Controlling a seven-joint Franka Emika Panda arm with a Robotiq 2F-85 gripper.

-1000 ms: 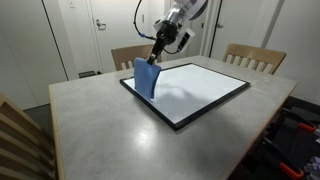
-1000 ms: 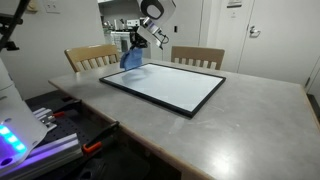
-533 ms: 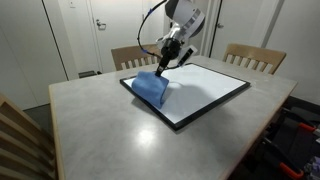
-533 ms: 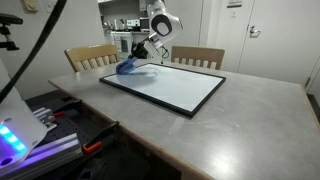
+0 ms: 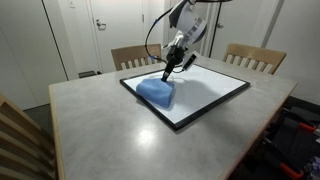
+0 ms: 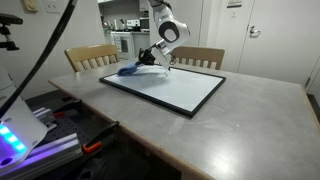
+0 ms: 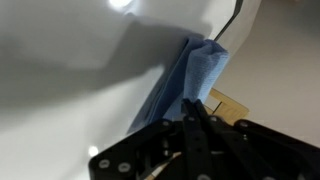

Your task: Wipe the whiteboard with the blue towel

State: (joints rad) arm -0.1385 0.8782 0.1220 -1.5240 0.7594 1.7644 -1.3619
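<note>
Where blue towel (image 5: 155, 92) lies on whiteboard (image 5: 205, 88), chairs (image 5: 252, 57) behind table (image 5: 100, 125)

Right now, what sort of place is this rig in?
Probably a dining area in a home or apartment: a grey table with wooden chairs at it, white doors behind, and what looks like a kitchen beyond.

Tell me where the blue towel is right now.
In both exterior views the blue towel lies on the whiteboard, at the corner nearest the wooden chair, its edge pinched by the gripper.
</note>
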